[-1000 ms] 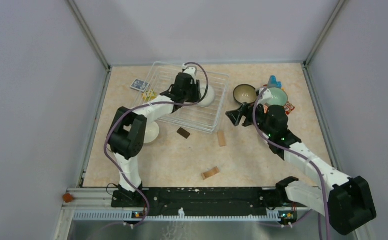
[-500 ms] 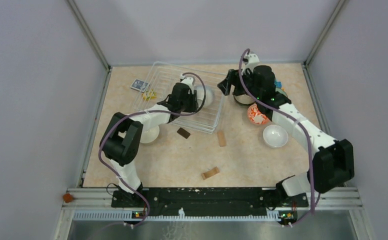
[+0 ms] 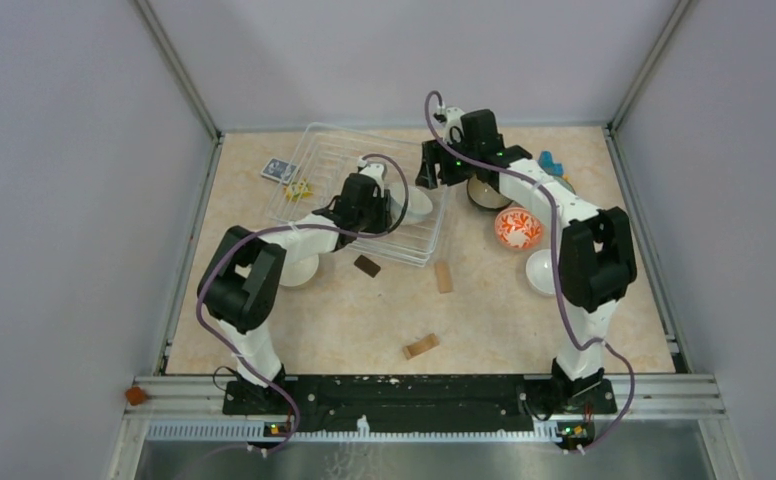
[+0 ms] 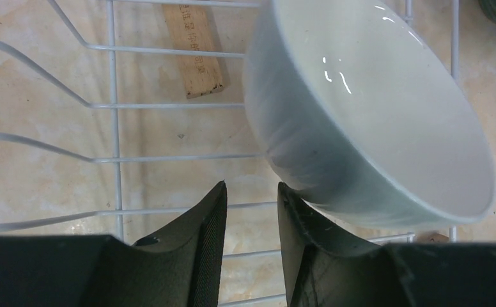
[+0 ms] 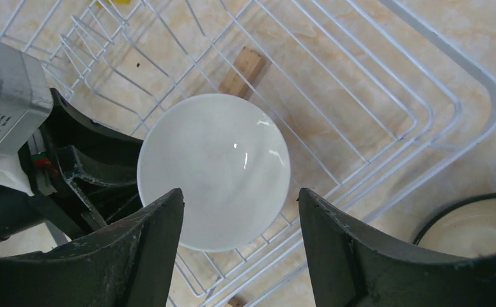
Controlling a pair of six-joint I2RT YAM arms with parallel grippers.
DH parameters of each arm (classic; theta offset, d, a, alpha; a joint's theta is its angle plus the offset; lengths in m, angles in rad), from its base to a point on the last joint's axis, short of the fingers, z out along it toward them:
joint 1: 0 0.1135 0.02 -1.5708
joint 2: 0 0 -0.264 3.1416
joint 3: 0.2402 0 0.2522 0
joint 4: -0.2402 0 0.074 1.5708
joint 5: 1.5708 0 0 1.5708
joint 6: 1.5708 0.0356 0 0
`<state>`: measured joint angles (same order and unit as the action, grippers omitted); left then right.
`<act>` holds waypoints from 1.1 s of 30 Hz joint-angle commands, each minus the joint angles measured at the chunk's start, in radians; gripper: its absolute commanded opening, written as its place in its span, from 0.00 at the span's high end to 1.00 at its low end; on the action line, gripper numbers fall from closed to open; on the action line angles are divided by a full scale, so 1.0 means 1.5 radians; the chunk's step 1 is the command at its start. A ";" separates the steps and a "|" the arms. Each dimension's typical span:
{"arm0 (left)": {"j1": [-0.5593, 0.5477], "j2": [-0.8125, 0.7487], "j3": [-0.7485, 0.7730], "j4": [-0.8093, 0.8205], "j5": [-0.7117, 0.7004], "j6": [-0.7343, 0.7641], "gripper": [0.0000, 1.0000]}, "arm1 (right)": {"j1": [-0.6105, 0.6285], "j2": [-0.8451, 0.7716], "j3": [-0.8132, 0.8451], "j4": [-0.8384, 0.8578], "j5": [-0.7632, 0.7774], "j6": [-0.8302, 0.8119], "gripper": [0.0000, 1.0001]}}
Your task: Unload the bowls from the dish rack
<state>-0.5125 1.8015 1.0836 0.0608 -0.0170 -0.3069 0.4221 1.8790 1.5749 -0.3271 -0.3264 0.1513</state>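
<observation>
Beige tabletop (image 3: 364, 320): rack (image 3: 329, 160) at back left, one white bowl (image 5: 213, 166) inside. Left gripper (image 4: 252, 192), jaws narrow, empty, one finger touching bowl's wall. Right gripper (image 5: 239, 198), jaws wide, above bowl. Patterned bowl (image 3: 517, 228) on table, right of rack.

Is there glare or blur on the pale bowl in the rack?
Left wrist view: small glints inside the pale bowl, edges sharp, its outer wall shaded. Right wrist view: a couple of faint highlights on it, dish rack wires crisp. Top view: light is even, shadows soft, no blur.
</observation>
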 commanded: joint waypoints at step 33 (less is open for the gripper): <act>0.001 -0.239 -0.106 0.044 -0.029 -0.045 0.58 | 0.077 -0.347 -0.307 0.271 0.214 0.002 0.41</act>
<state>-0.5125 1.5352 0.9318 0.1040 -0.0250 -0.3717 0.5392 1.4666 1.2152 -0.1184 -0.0772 0.1265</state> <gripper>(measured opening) 0.419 0.593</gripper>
